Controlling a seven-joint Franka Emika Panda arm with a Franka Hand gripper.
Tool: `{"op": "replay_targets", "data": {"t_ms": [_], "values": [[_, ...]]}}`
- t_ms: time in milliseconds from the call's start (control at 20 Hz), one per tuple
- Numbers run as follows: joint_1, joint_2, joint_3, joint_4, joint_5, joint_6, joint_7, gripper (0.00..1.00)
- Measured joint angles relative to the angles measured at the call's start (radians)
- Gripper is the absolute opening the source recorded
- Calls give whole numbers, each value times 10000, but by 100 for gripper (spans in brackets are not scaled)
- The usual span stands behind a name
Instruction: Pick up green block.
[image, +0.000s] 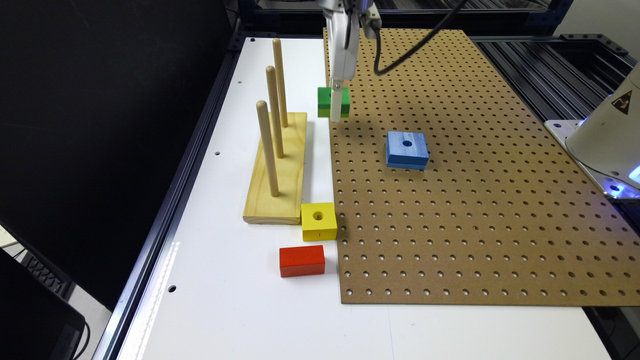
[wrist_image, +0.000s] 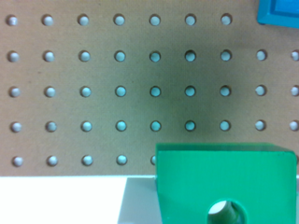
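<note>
Green block (image: 327, 101) hangs above the pegboard (image: 475, 190) edge, at about 11 o'clock from the blue block (image: 407, 149). Gripper (image: 338, 102) appears clamped on it. Judged step: lift under way. Next: rise straight up, grip firm, away from the peg stand (image: 277, 165).

Bright overhead light; soft wrist view, faint shadows.
</note>
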Motion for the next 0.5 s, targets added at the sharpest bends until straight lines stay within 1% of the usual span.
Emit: {"op": "replay_targets", "data": {"t_ms": [100, 150, 350, 500], "values": [[0, -543, 2, -23, 3, -557, 0, 0], [0, -712, 2, -37, 3, -733, 0, 0], [0, -1244, 3, -26, 4, -1184, 1, 0], [1, -1885, 4, -15, 10, -1758, 1, 0]]}}
